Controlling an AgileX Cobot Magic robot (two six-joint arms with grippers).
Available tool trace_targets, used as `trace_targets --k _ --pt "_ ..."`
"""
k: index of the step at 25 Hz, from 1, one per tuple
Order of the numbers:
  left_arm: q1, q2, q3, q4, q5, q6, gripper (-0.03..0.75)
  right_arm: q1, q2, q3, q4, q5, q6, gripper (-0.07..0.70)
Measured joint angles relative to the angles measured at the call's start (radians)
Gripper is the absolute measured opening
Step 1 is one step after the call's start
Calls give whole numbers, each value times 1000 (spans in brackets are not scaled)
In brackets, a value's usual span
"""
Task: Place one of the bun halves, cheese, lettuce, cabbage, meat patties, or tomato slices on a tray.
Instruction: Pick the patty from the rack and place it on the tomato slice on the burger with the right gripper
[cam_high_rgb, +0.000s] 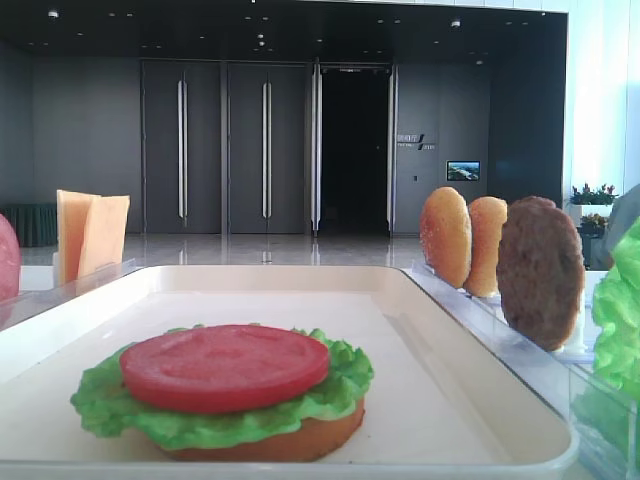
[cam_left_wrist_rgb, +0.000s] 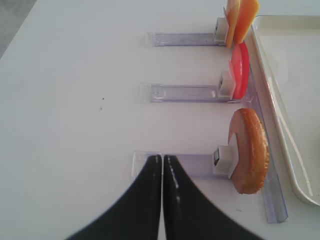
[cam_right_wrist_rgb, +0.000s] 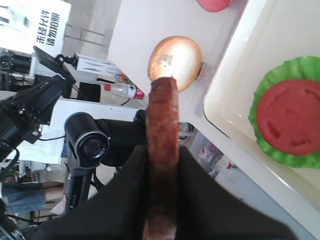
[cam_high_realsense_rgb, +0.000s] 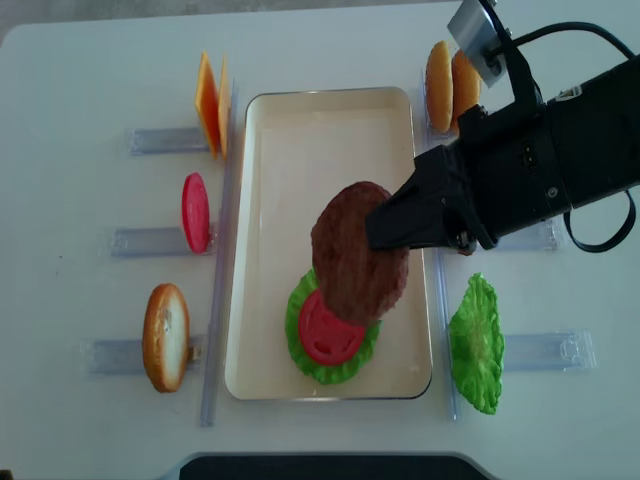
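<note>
One thick round brown meat patty (cam_high_realsense_rgb: 358, 250) with a grainy surface hangs in the right arm's black jaws (cam_high_realsense_rgb: 385, 228), which are pinched tight on its rim; the right wrist view shows the patty (cam_right_wrist_rgb: 162, 160) edge-on between the two dark fingers (cam_right_wrist_rgb: 131, 192). From overhead it hangs above the large shallow cream-white plastic tray (cam_high_realsense_rgb: 330, 115), overlapping the upper edge of the stack already lying there: a flat glossy red tomato slice (cam_high_realsense_rgb: 330, 330) on a frilly bright green lettuce leaf (cam_high_realsense_rgb: 305, 362), with a flat orange bun half (cam_high_rgb: 290, 445) underneath, seen only from the low front camera.

What the drop depends on, I'd say, is that the stack lies just toward the near end of the tray from the patty, and slightly to the left. The patty's face looks tilted rather than level, with the gripped edge toward the right arm and its free edge leaning over the tomato. It would need to shift a little nearer and flatten before release, or it may land half off the tomato and slide onto the bare tray.

The left jaws (cam_left_wrist_rgb: 163, 161) are closed on nothing, their tips together over the white tabletop (cam_left_wrist_rgb: 75, 100) beside a clear plastic rack (cam_left_wrist_rgb: 185, 165) holding a golden bun half (cam_left_wrist_rgb: 250, 152) on edge. They sit well apart from the stack, so the right arm is plainly the one placed for this.
</note>
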Motion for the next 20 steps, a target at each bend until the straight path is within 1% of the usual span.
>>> trace_targets --k 3,6,11,15,20 --pt "0 0 0 0 0 0 -7 -6 0 45 93 -13 -89 108" --pt "0 0 0 0 0 0 -7 -6 0 75 135 -55 -133 108" --pt "0 0 0 0 0 0 -7 -6 0 107 120 -152 -148 108" --pt "0 0 0 0 0 0 -7 -6 0 109 86 -232 -134 108" --pt "0 0 0 0 0 0 -7 -6 0 158 81 -293 -126 108"
